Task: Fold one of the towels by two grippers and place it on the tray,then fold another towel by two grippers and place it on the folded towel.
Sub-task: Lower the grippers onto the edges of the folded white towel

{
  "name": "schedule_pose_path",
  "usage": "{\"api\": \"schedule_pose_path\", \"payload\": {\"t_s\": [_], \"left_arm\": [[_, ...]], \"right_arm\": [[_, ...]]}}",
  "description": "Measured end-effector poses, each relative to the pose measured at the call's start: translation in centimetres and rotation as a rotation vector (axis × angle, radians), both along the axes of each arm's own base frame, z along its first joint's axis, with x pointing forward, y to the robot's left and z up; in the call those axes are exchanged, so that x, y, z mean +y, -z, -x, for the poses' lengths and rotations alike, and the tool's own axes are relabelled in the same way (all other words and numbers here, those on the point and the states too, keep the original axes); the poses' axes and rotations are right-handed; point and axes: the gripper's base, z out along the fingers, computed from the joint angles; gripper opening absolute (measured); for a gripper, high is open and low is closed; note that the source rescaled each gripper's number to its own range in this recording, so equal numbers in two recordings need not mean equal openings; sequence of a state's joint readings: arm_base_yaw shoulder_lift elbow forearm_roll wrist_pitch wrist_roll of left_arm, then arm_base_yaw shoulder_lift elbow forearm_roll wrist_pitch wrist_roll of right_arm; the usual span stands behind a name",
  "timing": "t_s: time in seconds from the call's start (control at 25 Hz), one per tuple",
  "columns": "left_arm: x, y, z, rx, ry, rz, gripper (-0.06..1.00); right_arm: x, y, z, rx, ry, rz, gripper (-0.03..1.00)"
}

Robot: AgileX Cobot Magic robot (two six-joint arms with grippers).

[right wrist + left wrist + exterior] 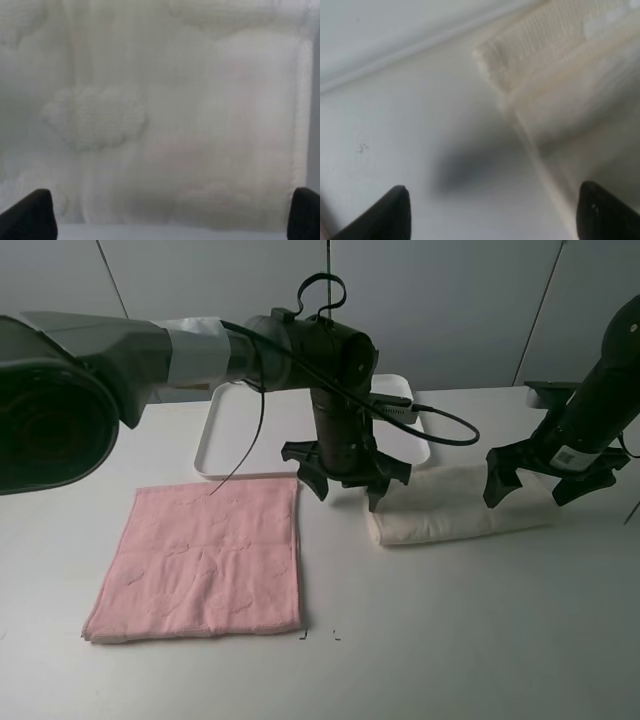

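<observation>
White towel (455, 512) lies folded into long strip on table (480, 640), just in front of tray (207, 452), beside flat pink towel (205, 560). Soft, light, limp cloth: expect sag and layers sliding apart. Your left gripper (347, 490) and right gripper (530, 495) hang over its two ends, jaws spread wide, nothing held. Pinch through all layers at end corners.

A white tabletop (480, 640) is seen under soft, even light; behind it, pale wall panels (450, 300) are divided by thin dark seams.
</observation>
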State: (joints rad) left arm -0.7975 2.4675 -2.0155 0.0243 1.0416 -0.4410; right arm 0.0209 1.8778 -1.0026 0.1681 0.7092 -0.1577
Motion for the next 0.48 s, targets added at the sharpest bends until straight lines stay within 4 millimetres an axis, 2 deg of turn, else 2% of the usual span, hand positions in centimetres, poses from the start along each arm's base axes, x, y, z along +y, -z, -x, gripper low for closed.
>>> {"api": "schedule_pose_path", "payload": {"t_s": [0.48], "left_arm": [[-0.06, 0.71, -0.13, 0.025, 0.001, -0.034, 0.86]], "right_arm": [[-0.28, -0.25, -0.28, -0.005, 0.017, 0.008, 1.0]]}}
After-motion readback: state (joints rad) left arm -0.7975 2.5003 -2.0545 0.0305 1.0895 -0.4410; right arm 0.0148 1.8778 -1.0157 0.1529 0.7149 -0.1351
